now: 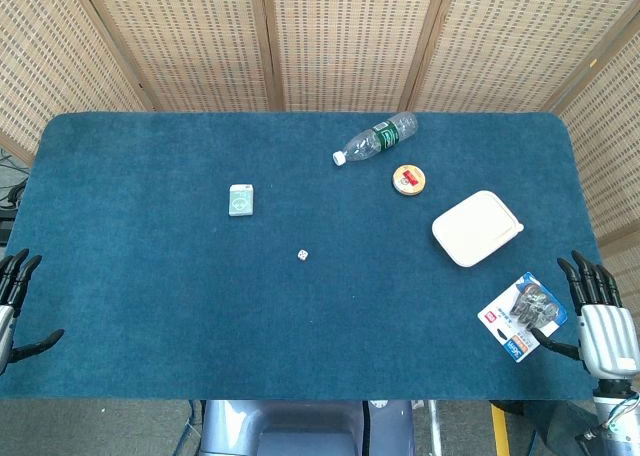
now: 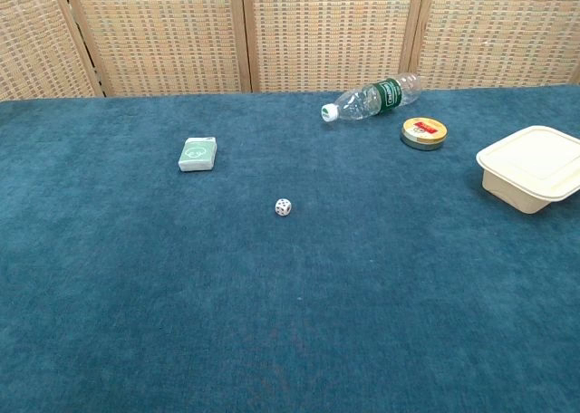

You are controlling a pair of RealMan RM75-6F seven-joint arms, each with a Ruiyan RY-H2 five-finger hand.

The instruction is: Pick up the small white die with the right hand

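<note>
Blue-carpeted desk (image 1: 150,306) filling both views, backed by woven screen panels (image 1: 340,36). At its far right, a white lidded food box (image 1: 477,227), closed; beyond that, a clear water bottle (image 1: 376,138) lying on its side with a green label; nearer the front right corner, a blister-packed item on a blue and white card (image 1: 520,316); left of centre, a small pale green pack (image 1: 241,200); beside the bottle, a round tin (image 1: 409,180) with a red and white lid. Near the middle of the desk, alone on bare cloth, the small white die (image 1: 302,255). At the front right edge, the right hand (image 1: 598,316), fingers spread and upright, holding nothing, thumb tip just at the card; well apart from the die, with the die far off toward the desk's centre and slightly farther back. At the front left edge, the left hand (image 1: 14,301), only partly in frame, fingers apart, nothing in it. Both hands and the carded item seen only from the head view; from the chest view, neither hand visible, but the die (image 2: 284,207) closer and clearer, dark pips readable on its faces, with the pack (image 2: 198,154), bottle (image 2: 373,99), tin (image 2: 423,133) and box (image 2: 531,168) ranged behind it.
</note>
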